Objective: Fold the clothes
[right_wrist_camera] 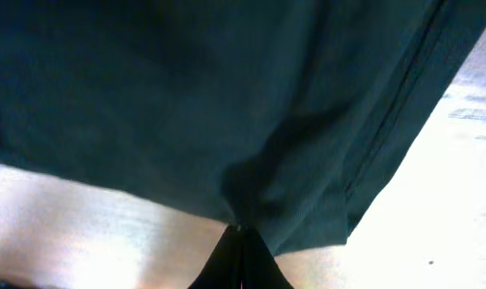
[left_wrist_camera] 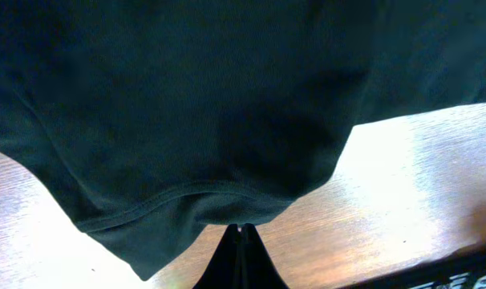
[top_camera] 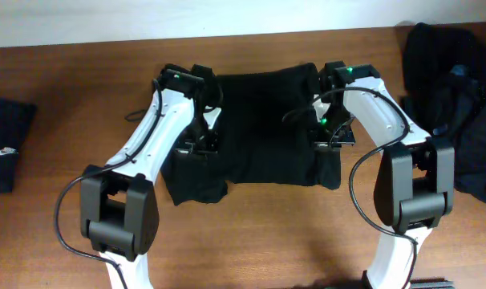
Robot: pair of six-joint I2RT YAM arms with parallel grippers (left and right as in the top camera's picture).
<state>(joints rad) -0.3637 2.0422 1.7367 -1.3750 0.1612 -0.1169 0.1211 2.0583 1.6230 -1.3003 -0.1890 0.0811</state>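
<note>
Shirt (top_camera: pixel 263 128): black soft knit, hemmed | table (top_camera: pixel 267 233): glossy brown wood

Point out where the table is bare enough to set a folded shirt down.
Best: the bare table in front of the spread shirt, between the arm bases. Also the wood between the folded garment and the left arm. Crowded: far right, where the right arm stands close to the pile.

The left arm (top_camera: pixel 151 128) and right arm (top_camera: pixel 383 112) share white shells, chunky black joints and looping black cables (top_camera: pixel 60 210); green lights (top_camera: pixel 349 72) dot the right.
</note>
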